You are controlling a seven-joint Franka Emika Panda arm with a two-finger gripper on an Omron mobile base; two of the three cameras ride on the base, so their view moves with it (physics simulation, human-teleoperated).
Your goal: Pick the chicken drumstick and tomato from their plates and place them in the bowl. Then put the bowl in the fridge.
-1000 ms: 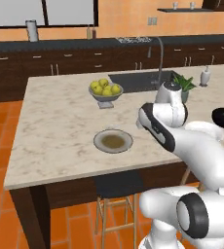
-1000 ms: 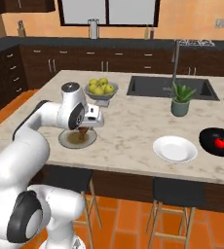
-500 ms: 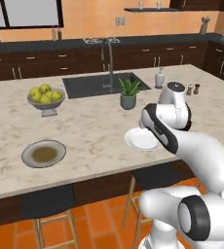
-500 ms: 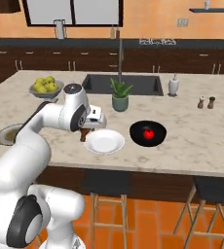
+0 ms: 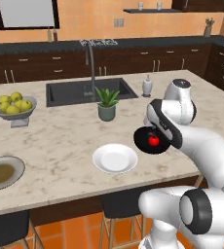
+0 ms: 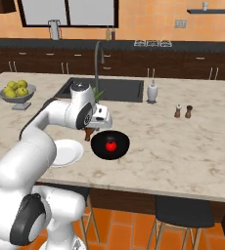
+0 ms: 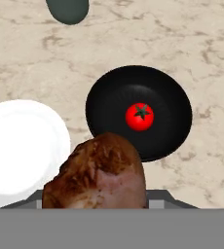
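Now gripper (image 6: 91, 133) holds drumstick (image 7: 97, 173) beside bowl (image 7: 138, 112).

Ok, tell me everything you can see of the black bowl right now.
The black bowl is round, shallow and glossy, dark inside, with faint ridges on its inner wall. It sits upright on the marble counter, just beside the white plate; whether their rims touch I cannot tell. The tomato lies near its centre, stem spot up. The gripper hangs at its plate-side edge, holding the chicken drumstick above the rim.
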